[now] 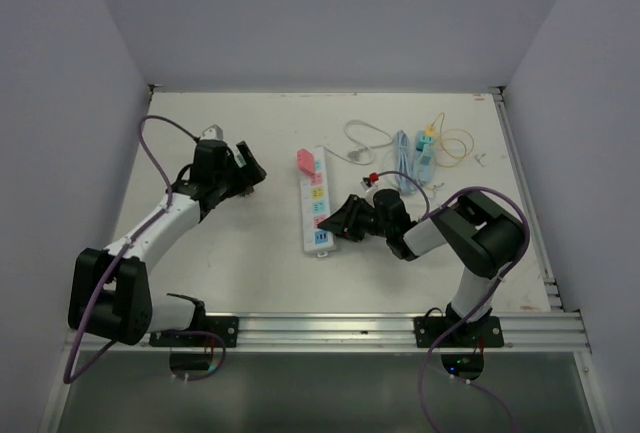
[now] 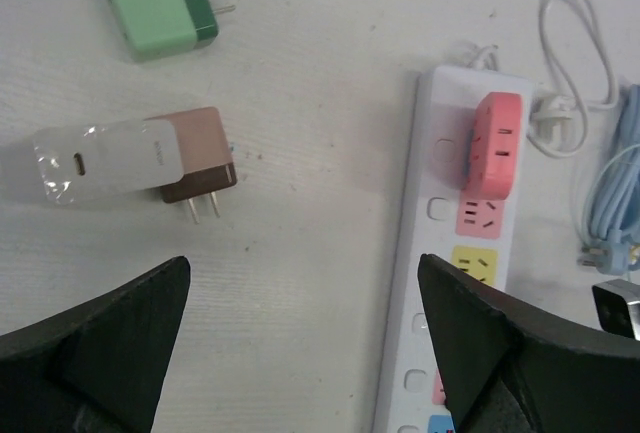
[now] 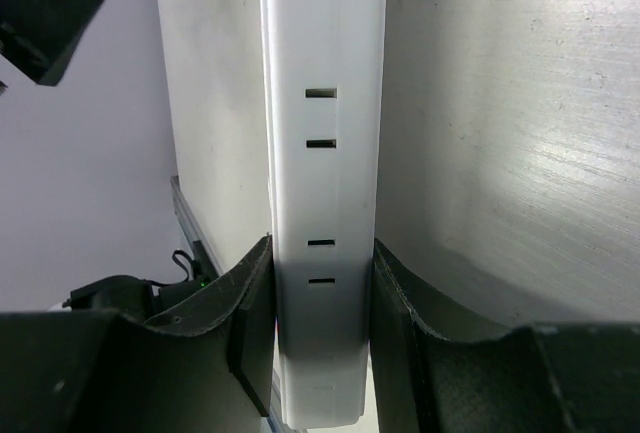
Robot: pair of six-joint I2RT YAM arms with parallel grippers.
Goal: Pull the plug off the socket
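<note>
The right gripper was clamped on the strip at 6 o'clock, apparently bracing it, while the left gripper hung apart at 9, next needing to close on the plug seated at its 12 o'clock end.

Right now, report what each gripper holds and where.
Right gripper clamps the power strip at its near end, across its thickness. Left gripper open, holding nothing.

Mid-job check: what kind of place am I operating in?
Probably a lab robot cell: white table boxed by plain panels, aluminium mounting rail along its near edge, power strip and loose chargers laid out.
</note>
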